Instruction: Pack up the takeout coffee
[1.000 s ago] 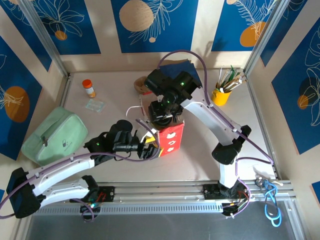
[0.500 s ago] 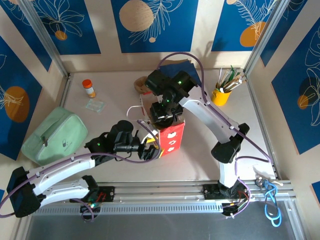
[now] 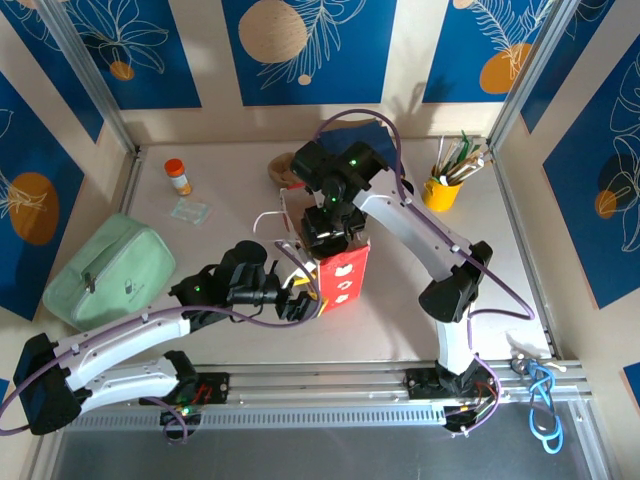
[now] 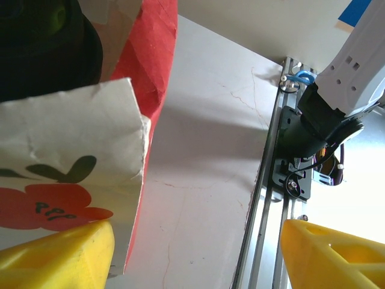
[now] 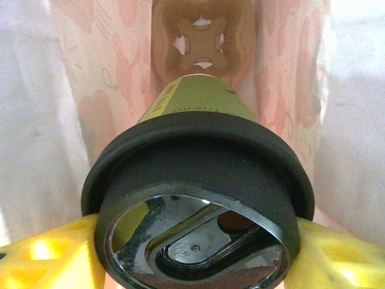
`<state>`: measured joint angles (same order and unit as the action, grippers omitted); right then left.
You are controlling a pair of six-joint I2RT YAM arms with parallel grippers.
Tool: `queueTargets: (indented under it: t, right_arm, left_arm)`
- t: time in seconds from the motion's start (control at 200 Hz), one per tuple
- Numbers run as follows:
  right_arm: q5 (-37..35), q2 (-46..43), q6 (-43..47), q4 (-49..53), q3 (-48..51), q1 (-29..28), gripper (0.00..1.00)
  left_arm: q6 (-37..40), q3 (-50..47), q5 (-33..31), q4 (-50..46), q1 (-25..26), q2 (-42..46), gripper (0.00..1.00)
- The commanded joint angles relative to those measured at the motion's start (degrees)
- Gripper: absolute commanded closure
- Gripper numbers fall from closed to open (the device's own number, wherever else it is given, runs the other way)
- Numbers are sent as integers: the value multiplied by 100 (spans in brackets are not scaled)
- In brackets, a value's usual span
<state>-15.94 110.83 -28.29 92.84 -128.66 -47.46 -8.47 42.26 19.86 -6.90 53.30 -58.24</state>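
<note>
The takeout coffee, a greenish paper cup with a round black lid, hangs inside the red paper bag. My right gripper is shut on the lid, a yellow finger on each side. The bag's pale inner walls surround the cup, and a brown cardboard insert lies below it. From above, the right gripper sits in the bag's open mouth. My left gripper stands open at the bag's near side. One of its fingers lies against the bag's white printed flap, and bare table shows between the fingers.
A mint green pouch lies at the left. An orange-capped bottle and a small clear packet sit at the back left. A yellow cup of utensils stands at the back right. A dark blue cloth lies behind the bag.
The right gripper has crept slightly nearer and lower into the bag's mouth with the cup. The left arm has not moved.
</note>
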Motion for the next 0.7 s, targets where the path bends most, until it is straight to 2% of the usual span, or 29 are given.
queueTargets:
  t: [0.0, 0.695]
  right_arm:
    - [213, 67, 139, 871, 93, 52, 36]
    - [610, 204, 263, 876, 468, 114, 36]
  left_arm:
    - [113, -34, 21, -83, 67, 85, 27]
    - [240, -5, -117, -287, 144, 33, 27]
